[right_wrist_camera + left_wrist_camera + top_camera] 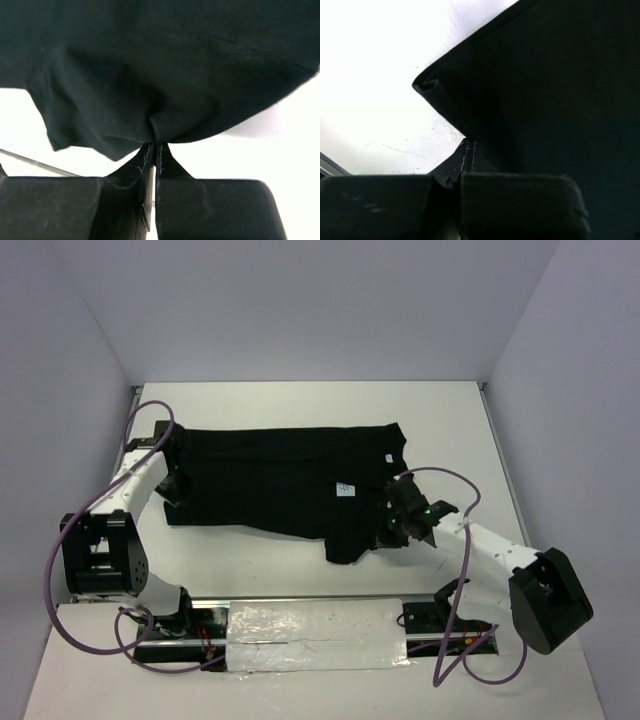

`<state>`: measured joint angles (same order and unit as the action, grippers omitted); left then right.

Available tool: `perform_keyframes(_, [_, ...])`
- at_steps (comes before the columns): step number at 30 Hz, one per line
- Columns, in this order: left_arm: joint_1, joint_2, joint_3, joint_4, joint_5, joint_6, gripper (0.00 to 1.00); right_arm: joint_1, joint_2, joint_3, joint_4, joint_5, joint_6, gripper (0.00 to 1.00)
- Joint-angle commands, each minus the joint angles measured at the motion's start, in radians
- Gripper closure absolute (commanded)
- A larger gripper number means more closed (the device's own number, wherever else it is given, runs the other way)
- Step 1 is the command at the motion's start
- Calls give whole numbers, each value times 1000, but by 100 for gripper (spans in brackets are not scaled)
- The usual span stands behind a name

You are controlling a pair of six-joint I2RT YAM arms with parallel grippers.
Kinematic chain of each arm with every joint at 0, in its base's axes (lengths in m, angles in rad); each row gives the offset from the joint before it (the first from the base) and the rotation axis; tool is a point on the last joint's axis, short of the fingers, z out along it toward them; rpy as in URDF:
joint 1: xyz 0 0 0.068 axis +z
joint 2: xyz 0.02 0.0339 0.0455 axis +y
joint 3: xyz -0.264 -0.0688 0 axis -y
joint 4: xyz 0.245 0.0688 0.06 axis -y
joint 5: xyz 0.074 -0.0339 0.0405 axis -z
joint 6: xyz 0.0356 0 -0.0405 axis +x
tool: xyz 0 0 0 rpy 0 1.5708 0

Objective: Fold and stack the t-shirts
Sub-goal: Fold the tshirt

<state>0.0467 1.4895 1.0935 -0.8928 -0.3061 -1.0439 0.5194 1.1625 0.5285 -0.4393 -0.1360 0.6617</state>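
Observation:
The black t-shirt [290,485] lies folded lengthwise across the middle of the white table, with a small white tag [346,489] on its right part. My left gripper [178,483] is shut on the t-shirt's left edge; in the left wrist view [469,146] its tips pinch the cloth [555,85] beside a rolled hem. My right gripper [392,527] is shut on the t-shirt's near right edge; in the right wrist view [152,146] the tips pinch a bunched fold of the cloth [150,65], raised a little off the table.
The white table [300,400] has grey walls at the back and sides. A foil-covered strip [315,635] lies between the arm bases at the near edge. Purple cables [455,480] loop from both arms.

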Motion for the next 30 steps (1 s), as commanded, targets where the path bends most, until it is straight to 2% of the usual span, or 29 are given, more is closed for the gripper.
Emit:
perform_keyframes(1, [-4, 2, 52, -11, -17, 30, 100, -5, -52, 117, -139, 108, 7, 100])
perform_keyframes(3, [-2, 6, 71, -14, -30, 35, 100, -12, 6, 209, -258, 105, -19, 100])
perform_keyframes(8, [-2, 40, 124, -12, -47, 51, 100, -73, 199, 378, -368, 46, -153, 100])
perform_keyframes(11, [-4, 90, 173, 2, -42, 71, 100, -145, 302, 467, -400, -72, -258, 100])
perform_keyframes(14, [-4, 145, 228, 20, -34, 91, 100, -214, 434, 586, -458, -337, -373, 100])
perform_keyframes(18, [-2, 218, 307, 17, -50, 81, 100, -278, 584, 766, -454, -477, -360, 100])
perform_keyframes(22, [-1, 302, 406, 3, -59, 67, 100, -282, 661, 889, -447, -423, -318, 99])
perform_keyframes(30, [-1, 479, 514, 35, -24, 107, 100, -305, 847, 1091, -507, -315, -326, 98])
